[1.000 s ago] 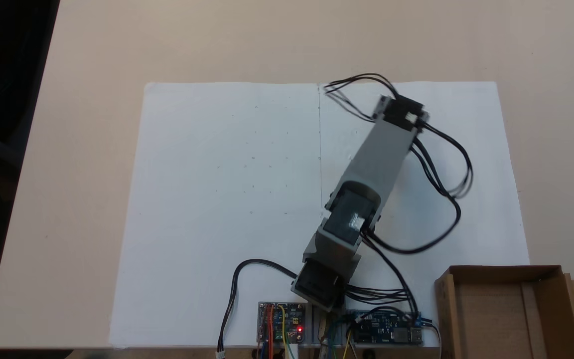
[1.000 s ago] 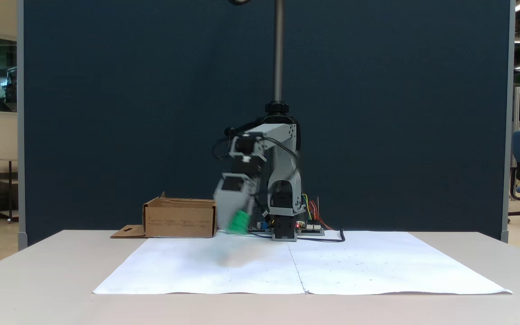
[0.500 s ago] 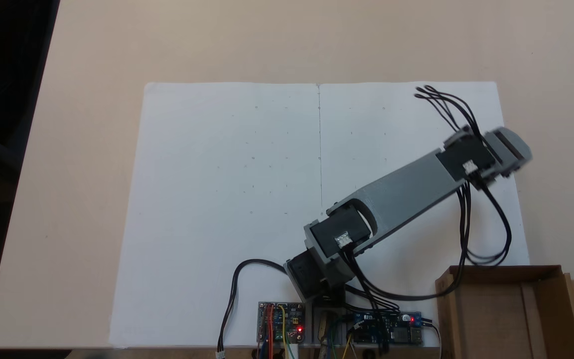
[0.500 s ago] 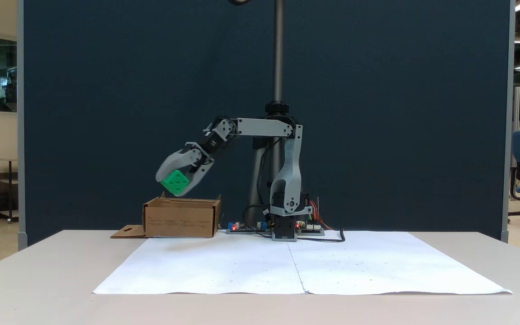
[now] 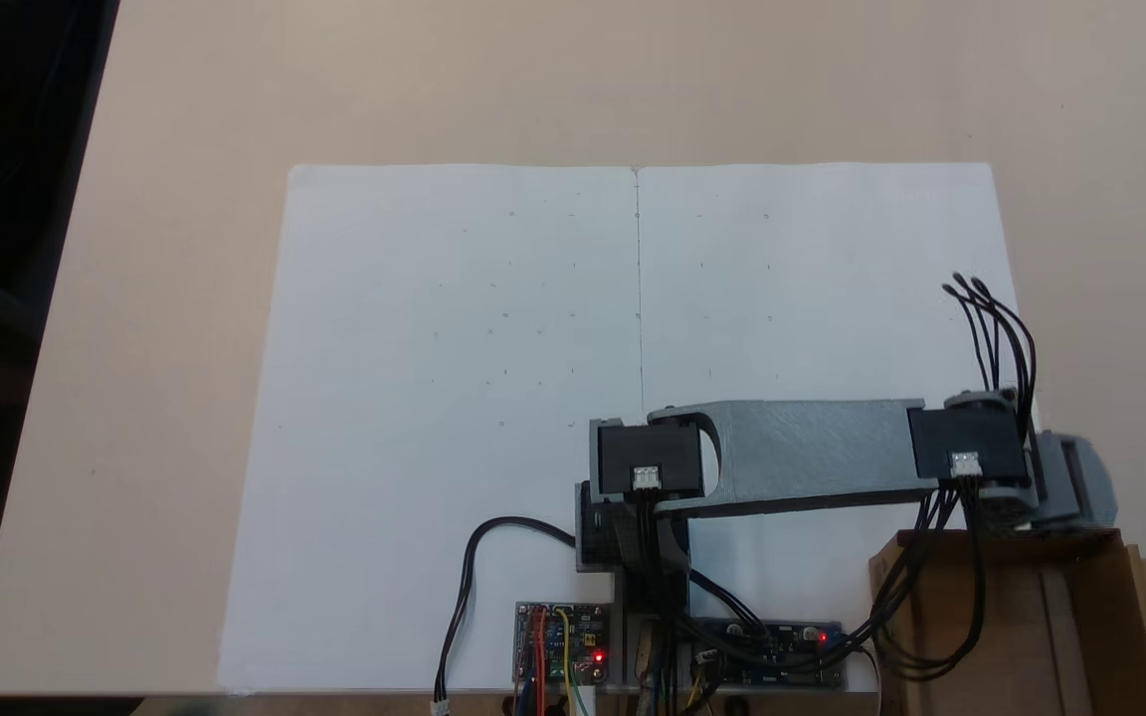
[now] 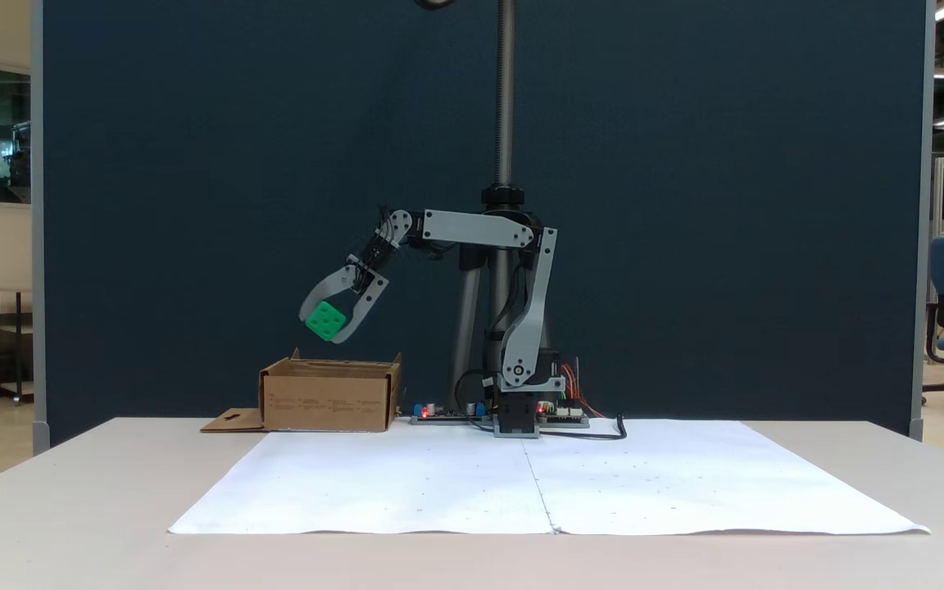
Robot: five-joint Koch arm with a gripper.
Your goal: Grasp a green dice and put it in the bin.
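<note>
Both jaws of my gripper [image 6: 329, 325] clamp the dice [image 6: 326, 320], held high just short of the bin [image 6: 329, 398] at left so it clears the walls.

Under my claw [image 6: 331, 321] I see open air, and just beyond it the bin [image 6: 329, 398], its upright walls ringing the opening.

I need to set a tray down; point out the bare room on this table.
The white paper sheet is bare across its left half, and so is the tan table beyond it. Crowded: the circuit boards, arm and bin.
</note>
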